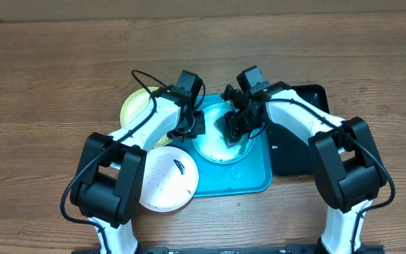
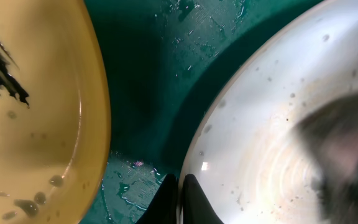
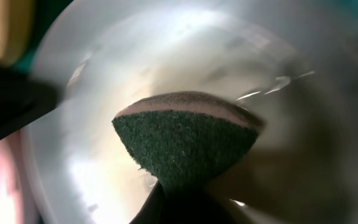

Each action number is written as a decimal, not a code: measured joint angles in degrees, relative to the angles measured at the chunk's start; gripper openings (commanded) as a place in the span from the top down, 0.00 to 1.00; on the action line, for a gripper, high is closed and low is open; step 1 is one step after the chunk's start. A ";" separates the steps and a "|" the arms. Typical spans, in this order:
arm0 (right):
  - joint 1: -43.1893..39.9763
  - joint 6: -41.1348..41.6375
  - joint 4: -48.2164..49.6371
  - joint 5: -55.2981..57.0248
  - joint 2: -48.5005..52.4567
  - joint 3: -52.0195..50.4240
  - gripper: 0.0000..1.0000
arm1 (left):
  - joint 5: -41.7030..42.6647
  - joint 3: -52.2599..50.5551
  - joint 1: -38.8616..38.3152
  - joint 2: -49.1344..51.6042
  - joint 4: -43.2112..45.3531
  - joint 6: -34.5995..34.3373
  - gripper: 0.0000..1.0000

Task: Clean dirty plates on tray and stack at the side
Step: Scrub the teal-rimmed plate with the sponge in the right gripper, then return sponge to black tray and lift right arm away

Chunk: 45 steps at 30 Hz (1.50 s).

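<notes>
The light teal plate [image 1: 217,147] lies on the turquoise tray [image 1: 249,180]. My left gripper [image 1: 193,127] is shut on the plate's left rim; in the left wrist view the fingers [image 2: 179,202] pinch the rim of this plate [image 2: 260,112]. My right gripper [image 1: 235,125] is shut on a green scouring sponge [image 3: 185,140] and presses it on the plate's inside [image 3: 104,68]. The yellow-green plate [image 1: 135,106] lies to the left rear of the tray and shows a dark smear in the left wrist view [image 2: 42,137]. The white plate [image 1: 166,180], with a dark smear, lies at the tray's left front.
A glossy black tray [image 1: 298,144] lies right of the turquoise tray, under my right arm. Water drops lie on the turquoise tray floor [image 2: 160,56]. Bare wooden table surrounds everything.
</notes>
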 measured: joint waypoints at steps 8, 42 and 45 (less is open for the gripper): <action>-0.76 0.15 -7.65 -10.45 0.61 1.46 0.96 | 0.11 0.00 0.00 0.00 0.02 0.00 0.96; -22.40 1.44 -19.19 23.71 -6.03 1.31 0.96 | 0.09 0.00 -1.31 0.02 0.13 -0.04 0.80; -22.40 1.42 -19.67 23.98 -6.03 1.29 0.96 | 0.11 0.00 -1.31 0.02 0.13 -0.04 0.80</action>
